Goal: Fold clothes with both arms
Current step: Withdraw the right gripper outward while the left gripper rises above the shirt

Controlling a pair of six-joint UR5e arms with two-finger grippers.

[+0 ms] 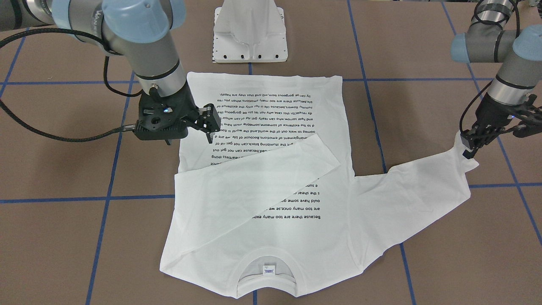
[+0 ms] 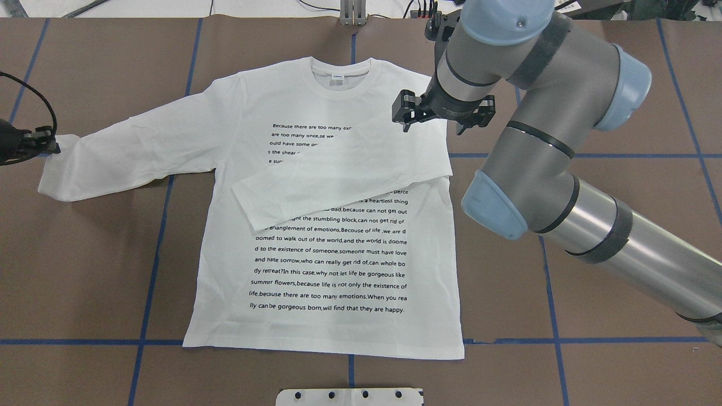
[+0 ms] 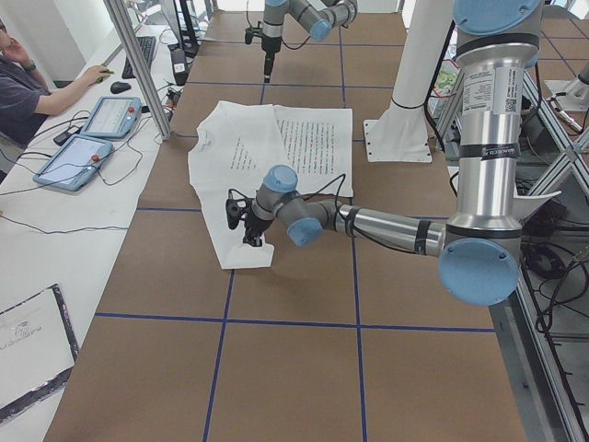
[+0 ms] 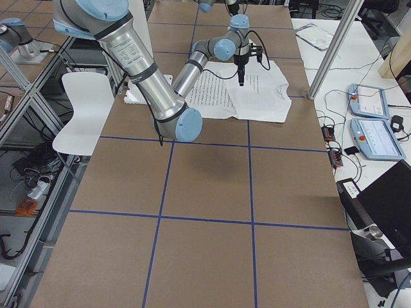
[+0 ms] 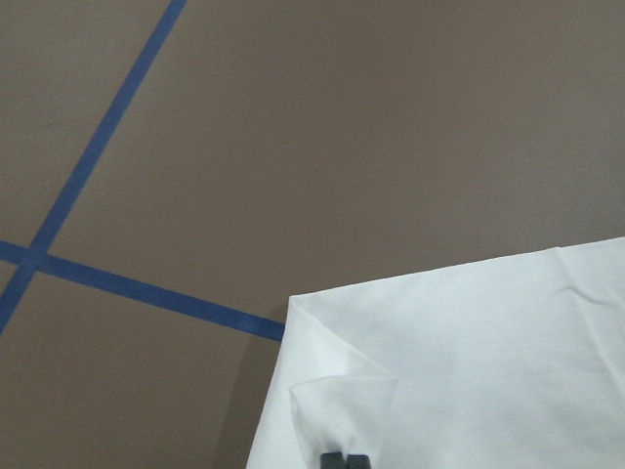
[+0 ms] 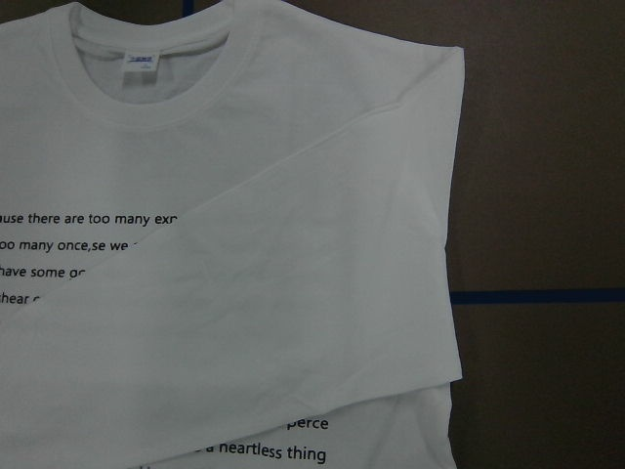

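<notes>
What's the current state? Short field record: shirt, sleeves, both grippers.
T-shirt: flat on the table, printed side up, neck away from the robot
folded sleeve: laid diagonally across the chest, covering part of the text
outstretched sleeve: extended toward the robot's left, not yet folded
left gripper: jaws shut on the outstretched sleeve's cuff
right gripper: jaws open, holding nothing, above the shirt's shoulder on the folded sleeve's side
fold progress: one sleeve in, one to go

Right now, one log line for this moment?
T-shirt: flat, text up | folded sleeve: across chest | left tool: shut on outstretched sleeve | right tool: open, above folded sleeve
</notes>
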